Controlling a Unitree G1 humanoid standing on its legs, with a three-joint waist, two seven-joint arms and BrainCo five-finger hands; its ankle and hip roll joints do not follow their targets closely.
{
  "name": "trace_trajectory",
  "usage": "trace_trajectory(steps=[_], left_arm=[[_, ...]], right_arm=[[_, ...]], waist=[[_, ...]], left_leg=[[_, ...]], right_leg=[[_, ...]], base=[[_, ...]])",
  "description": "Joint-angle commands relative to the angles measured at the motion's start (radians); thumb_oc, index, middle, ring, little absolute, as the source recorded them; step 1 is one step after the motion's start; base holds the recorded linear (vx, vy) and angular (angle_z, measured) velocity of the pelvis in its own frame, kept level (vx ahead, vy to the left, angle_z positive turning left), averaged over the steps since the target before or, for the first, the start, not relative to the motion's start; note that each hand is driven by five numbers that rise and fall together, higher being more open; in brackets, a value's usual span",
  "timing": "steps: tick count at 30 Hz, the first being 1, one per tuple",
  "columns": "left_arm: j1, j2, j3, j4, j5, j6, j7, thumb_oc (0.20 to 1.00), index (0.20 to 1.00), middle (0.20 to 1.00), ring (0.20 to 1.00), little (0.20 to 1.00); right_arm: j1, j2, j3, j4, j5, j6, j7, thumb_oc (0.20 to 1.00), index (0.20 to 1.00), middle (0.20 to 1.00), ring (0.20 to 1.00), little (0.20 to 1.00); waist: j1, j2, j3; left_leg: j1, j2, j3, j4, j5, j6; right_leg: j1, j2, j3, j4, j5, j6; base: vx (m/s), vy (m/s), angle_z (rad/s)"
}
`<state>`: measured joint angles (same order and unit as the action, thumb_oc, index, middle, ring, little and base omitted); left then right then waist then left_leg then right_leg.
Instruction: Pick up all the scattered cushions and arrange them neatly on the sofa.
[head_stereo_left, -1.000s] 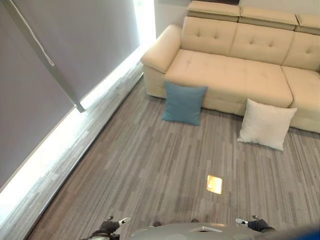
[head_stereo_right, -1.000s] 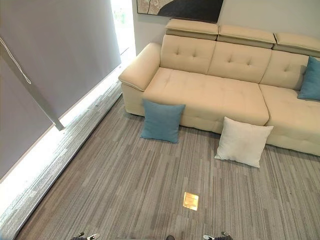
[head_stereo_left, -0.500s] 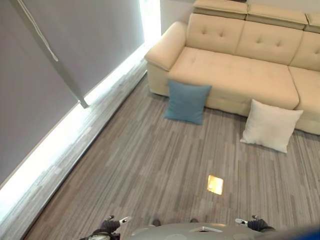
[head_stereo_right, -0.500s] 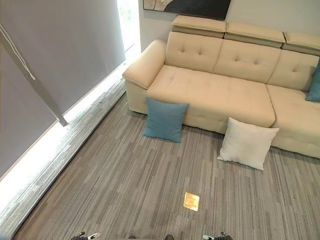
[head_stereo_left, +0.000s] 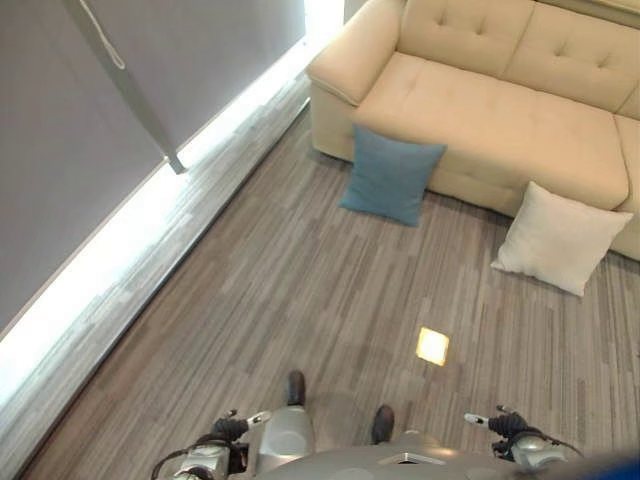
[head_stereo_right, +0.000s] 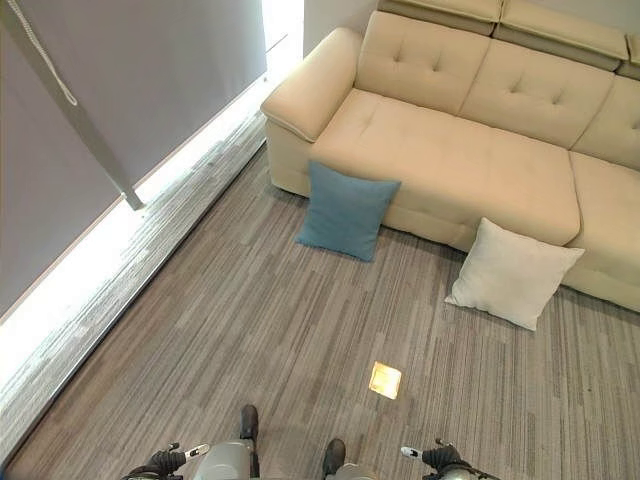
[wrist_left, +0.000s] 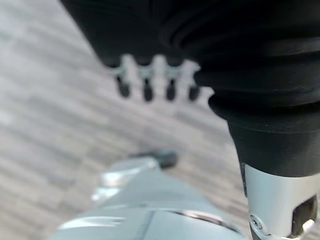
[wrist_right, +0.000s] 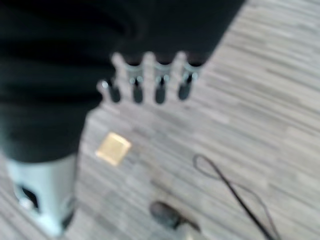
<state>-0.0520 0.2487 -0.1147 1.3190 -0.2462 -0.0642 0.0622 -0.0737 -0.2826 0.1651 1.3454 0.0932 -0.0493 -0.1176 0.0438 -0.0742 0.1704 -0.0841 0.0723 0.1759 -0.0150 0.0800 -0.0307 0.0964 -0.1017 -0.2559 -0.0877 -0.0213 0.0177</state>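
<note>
From the left eye view, a cream tufted sofa (head_stereo_left: 500, 110) fills the upper right of the frame, and a blue cushion (head_stereo_left: 390, 178) leans against its front edge at upper centre, standing on the grey striped floor (head_stereo_left: 250, 300). A white cushion (head_stereo_left: 560, 238) leans against the sofa base at the right edge, well apart from the blue one. A small brass floor plate (head_stereo_left: 432, 345) sits in the lower middle, and a grey roller blind (head_stereo_left: 100, 120) covers the window along the left. The left hand (head_stereo_left: 232, 426) shows at the bottom left and the right hand (head_stereo_left: 500, 424) at the bottom right, both low and far from either cushion. In the left wrist view the left hand's fingers (wrist_left: 146, 82) hang straight and relaxed over bare floor, holding nothing. In the right wrist view the right hand's fingers (wrist_right: 160, 82) are likewise straight and empty, with the brass plate (wrist_right: 113, 148) on the floor beyond them.
</note>
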Motion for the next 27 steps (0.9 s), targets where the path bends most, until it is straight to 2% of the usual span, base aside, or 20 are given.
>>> trace_trajectory(steps=[1,2,5,6,8,9,10,11,12,13,14,15,17,18,19,20,21,23,25,27], left_arm=[[-0.013,0.019,-0.003,0.005,0.006,-0.017,-0.005,1.000,1.000,1.000,1.000,1.000],[-0.016,0.022,-0.002,0.006,0.010,-0.017,-0.004,1.000,1.000,1.000,1.000,1.000],[-0.032,0.036,-0.012,-0.006,0.009,-0.021,-0.001,1.000,1.000,1.000,1.000,1.000],[-0.037,0.040,-0.015,-0.007,0.012,-0.020,-0.001,1.000,1.000,1.000,1.000,1.000],[-0.041,0.047,-0.014,-0.004,0.019,-0.017,-0.004,1.000,1.000,1.000,1.000,1.000],[-0.042,0.050,-0.007,0.000,0.020,-0.019,-0.004,1.000,1.000,1.000,1.000,1.000],[-0.042,0.050,-0.007,0.000,0.020,-0.019,-0.004,1.000,1.000,1.000,1.000,1.000],[-0.043,0.050,-0.002,0.001,0.023,-0.019,-0.004,1.000,1.000,1.000,1.000,1.000],[-0.041,0.051,0.004,0.004,0.027,-0.017,-0.005,1.000,1.000,1.000,1.000,1.000],[-0.041,0.051,0.004,0.004,0.027,-0.017,-0.005,1.000,1.000,1.000,1.000,1.000],[-0.038,0.053,0.015,0.016,0.037,-0.013,-0.007,1.000,1.000,1.000,1.000,1.000],[-0.037,0.051,0.015,0.019,0.044,-0.013,-0.008,1.000,1.000,1.000,1.000,1.000],[-0.035,0.043,0.012,0.019,0.061,-0.016,-0.015,1.000,1.000,1.000,1.000,1.000],[-0.029,0.033,0.007,0.015,0.059,-0.018,-0.015,1.000,1.000,1.000,1.000,1.000],[-0.029,0.033,0.007,0.015,0.059,-0.018,-0.015,1.000,1.000,1.000,1.000,1.000],[-0.032,0.027,0.000,0.013,0.053,-0.018,-0.017,1.000,1.000,1.000,1.000,1.000],[-0.035,0.025,-0.004,0.009,0.048,-0.018,-0.020,1.000,1.000,1.000,1.000,1.000],[-0.051,0.023,-0.029,-0.010,0.044,-0.020,-0.023,1.000,1.000,1.000,1.000,1.000],[-0.059,0.019,-0.040,-0.026,0.026,-0.020,-0.021,1.000,1.000,1.000,1.000,1.000],[-0.068,0.018,-0.044,-0.026,0.009,-0.019,-0.015,1.000,1.000,1.000,1.000,1.000]], right_arm=[[-0.031,-0.022,0.013,-0.008,-0.010,-0.008,0.005,1.000,1.000,1.000,1.000,1.000],[-0.038,-0.022,0.016,-0.015,-0.012,-0.008,0.006,1.000,1.000,1.000,1.000,1.000],[-0.060,-0.025,0.020,-0.032,-0.003,-0.012,0.004,1.000,1.000,1.000,1.000,1.000],[-0.068,-0.025,0.026,-0.038,-0.004,-0.013,0.002,1.000,1.000,1.000,1.000,1.000],[-0.071,-0.021,0.030,-0.044,-0.002,-0.015,0.002,1.000,1.000,1.000,1.000,1.000],[-0.079,-0.022,0.037,-0.047,-0.006,-0.017,0.006,1.000,1.000,1.000,1.000,1.000],[-0.079,-0.022,0.037,-0.046,-0.006,-0.017,0.006,1.000,1.000,1.000,1.000,1.000],[-0.079,-0.021,0.039,-0.047,-0.009,-0.017,0.005,1.000,1.000,1.000,1.000,1.000],[-0.078,-0.020,0.041,-0.048,-0.012,-0.016,0.006,1.000,1.000,1.000,1.000,1.000],[-0.078,-0.020,0.041,-0.048,-0.013,-0.016,0.006,1.000,1.000,1.000,1.000,1.000],[-0.081,-0.022,0.040,-0.054,-0.015,-0.018,0.005,1.000,1.000,1.000,1.000,1.000],[-0.078,-0.024,0.039,-0.054,-0.017,-0.019,0.003,1.000,1.000,1.000,1.000,1.000],[-0.067,-0.026,0.036,-0.052,-0.015,-0.021,0.008,1.000,1.000,1.000,1.000,1.000],[-0.057,-0.027,0.036,-0.047,-0.011,-0.021,0.009,1.000,1.000,1.000,1.000,1.000],[-0.057,-0.027,0.036,-0.047,-0.011,-0.021,0.009,1.000,1.000,1.000,1.000,1.000],[-0.053,-0.031,0.030,-0.044,-0.006,-0.021,0.010,1.000,1.000,1.000,1.000,1.000],[-0.048,-0.035,0.027,-0.046,-0.003,-0.022,0.010,1.000,1.000,1.000,1.000,1.000],[-0.038,-0.044,0.025,-0.053,0.018,-0.023,0.011,1.000,1.000,1.000,1.000,1.000],[-0.037,-0.050,0.032,-0.060,0.019,-0.024,0.008,1.000,1.000,1.000,1.000,1.000],[-0.039,-0.048,0.032,-0.050,0.032,-0.017,0.006,1.000,1.000,1.000,1.000,1.000]], waist=[[0.015,0.011,-0.024],[0.019,0.014,-0.018],[0.005,0.028,0.013],[-0.001,0.041,0.025],[-0.011,0.054,0.034],[-0.026,0.059,0.039],[-0.026,0.060,0.040],[-0.026,0.059,0.042],[-0.023,0.061,0.041],[-0.024,0.062,0.043],[-0.037,0.061,0.037],[-0.044,0.060,0.033],[-0.061,0.043,0.020],[-0.059,0.046,0.000],[-0.060,0.046,0.000],[-0.064,0.048,-0.006],[-0.067,0.048,-0.009],[-0.071,0.028,0.006],[-0.052,0.009,0.035],[-0.038,-0.001,0.049]], left_leg=[[-0.004,-0.038,0.000,0.062,-0.069,0.020],[0.007,-0.052,0.007,0.061,-0.081,0.039],[0.046,-0.078,0.014,0.034,-0.086,0.076],[0.062,-0.077,0.016,0.024,-0.089,0.082],[0.099,-0.079,0.022,0.004,-0.105,0.086],[0.148,-0.087,0.021,-0.026,-0.118,0.080],[0.150,-0.087,0.021,-0.026,-0.118,0.080],[0.174,-0.089,0.024,-0.038,-0.128,0.077],[0.205,-0.089,0.020,-0.048,-0.153,0.069],[0.207,-0.088,0.019,-0.048,-0.154,0.069],[0.241,-0.093,0.012,-0.058,-0.173,0.061],[0.253,-0.093,0.009,-0.054,-0.185,0.058],[0.262,-0.106,-0.006,-0.029,-0.194,0.056],[0.258,-0.099,-0.012,0.015,-0.194,0.046],[0.258,-0.099,-0.012,0.016,-0.194,0.046],[0.248,-0.085,-0.010,0.066,-0.178,0.024],[0.229,-0.068,-0.005,0.142,-0.148,-0.006],[0.126,-0.025,-0.011,0.372,-0.063,-0.057],[0.034,-0.030,-0.040,0.538,-0.037,-0.058],[-0.050,-0.028,-0.038,0.526,-0.061,-0.031]], right_leg=[[-0.003,-0.048,0.025,0.139,-0.032,0.080],[-0.029,-0.071,0.026,0.204,-0.014,0.093],[-0.138,-0.122,0.052,0.412,0.112,0.106],[-0.163,-0.122,0.047,0.474,0.108,0.096],[-0.220,-0.117,0.024,0.506,0.090,0.088],[-0.273,-0.060,0.008,0.429,0.064,0.081],[-0.271,-0.059,0.007,0.429,0.064,0.081],[-0.274,-0.056,-0.027,0.377,0.064,0.082],[-0.282,-0.051,-0.062,0.333,0.053,0.098],[-0.278,-0.049,-0.064,0.331,0.053,0.097],[-0.301,-0.014,-0.088,0.234,0.086,0.111],[-0.305,0.001,-0.082,0.190,0.099,0.114],[-0.281,0.015,-0.026,0.155,0.108,0.090],[-0.246,0.035,-0.016,0.148,0.103,0.070],[-0.246,0.036,-0.016,0.147,0.103,0.070],[-0.227,0.041,-0.022,0.139,0.097,0.058],[-0.204,0.045,-0.031,0.124,0.092,0.045],[-0.151,0.057,-0.016,0.100,0.072,0.006],[-0.118,0.057,-0.012,0.093,0.049,-0.020],[-0.090,0.050,-0.004,0.085,0.027,-0.025]], base=[[0.09,0.189,-0.26],[0.07,0.180,-0.27],[0.11,0.260,-0.27],[0.13,0.221,0.02],[0.22,0.174,0.04],[0.23,0.100,-0.26],[0.28,0.047,-0.32],[0.26,0.000,-0.19],[0.26,-0.001,-0.02],[0.37,-0.020,-0.08],[0.34,-0.040,-0.13],[0.40,-0.079,-0.17],[0.34,-0.092,0.06],[0.33,-0.072,0.35],[0.32,-0.099,0.47],[0.18,-0.103,0.50],[0.24,-0.174,0.24],[0.20,-0.213,0.29],[0.15,-0.166,0.15],[0.19,-0.062,-0.36]])
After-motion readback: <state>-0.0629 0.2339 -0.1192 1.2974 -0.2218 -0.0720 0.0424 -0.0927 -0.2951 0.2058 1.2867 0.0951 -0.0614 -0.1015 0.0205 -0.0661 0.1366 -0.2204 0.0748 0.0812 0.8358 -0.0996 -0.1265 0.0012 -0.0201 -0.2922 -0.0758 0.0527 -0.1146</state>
